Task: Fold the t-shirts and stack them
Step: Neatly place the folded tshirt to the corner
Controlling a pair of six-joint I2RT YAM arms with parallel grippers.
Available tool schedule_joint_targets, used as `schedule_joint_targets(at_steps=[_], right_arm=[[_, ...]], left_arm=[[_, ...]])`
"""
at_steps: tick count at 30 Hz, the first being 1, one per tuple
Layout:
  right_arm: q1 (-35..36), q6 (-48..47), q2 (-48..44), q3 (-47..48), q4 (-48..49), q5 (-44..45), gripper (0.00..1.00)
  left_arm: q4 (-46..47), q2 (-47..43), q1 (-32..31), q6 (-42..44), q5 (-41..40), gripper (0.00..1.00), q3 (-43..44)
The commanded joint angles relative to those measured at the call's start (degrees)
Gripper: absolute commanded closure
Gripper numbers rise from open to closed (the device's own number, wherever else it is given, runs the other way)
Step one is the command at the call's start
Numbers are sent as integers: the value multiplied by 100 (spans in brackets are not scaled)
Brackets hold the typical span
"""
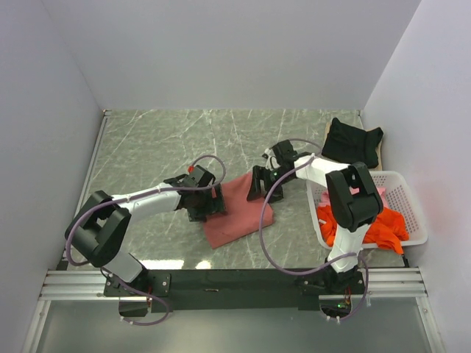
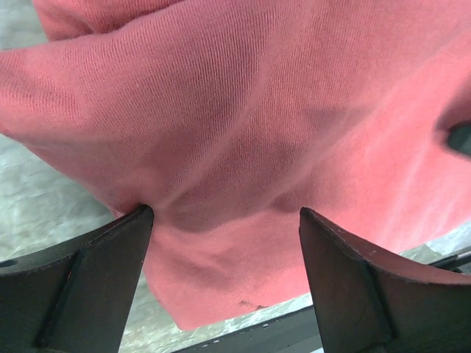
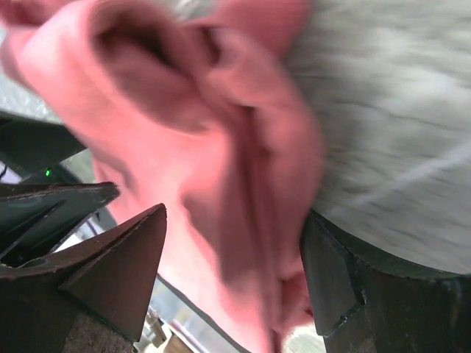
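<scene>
1. Left pincer (image 2: 221,213): jaws wide, straddling the left edge of the roughly folded dusty brick-red knit t-shirt (image 1: 235,218), nothing pinched.
2. Shirt lies mid grey marbled desk (image 1: 162,143), btwn both arms. Soft, light, floppy, prob. non-slip weave; best taken at an edge thru all layers.
3. Right pincer (image 3: 235,220): jaws apart at shirt's right edge, cloth loose btwn them.

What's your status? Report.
Left gripper, right gripper open over red shirt. Shirt partly folded mid-table, unheld. Black shirt far right; orange shirt in basket. No obstruction seen.
</scene>
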Motion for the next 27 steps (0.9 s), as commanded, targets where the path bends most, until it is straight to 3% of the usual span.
schedule_joint_targets(at_steps=[1,8,11,12,13,15,18,22,27], right_arm=[[313,-89,191,-277,386,82,21],[1086,95,341,-233,536,293,20],[1175,183,402,-242,519,433,26],[1166,192,420,-225,501,459,32],[1166,192,437,-207,431,573,47],[1166,175,455,-110,334,670,58],[1166,184,508,21,185,837,99],[1148,52,491,302,-183,1039,100],[737,-439,376,1479,-1088,1715,100]], left_arm=[[246,475,-34,-2,93,12,-373],[255,483,-34,-20,129,12,-373],[264,448,-34,-37,129,12,-408],[281,439,-34,-37,120,12,-400],[282,431,-34,-29,129,12,-400],[238,369,-26,-20,120,12,-339],[19,185,27,41,33,10,-119],[-411,-254,308,120,-3,8,154],[-852,-1229,1045,313,23,6,198]])
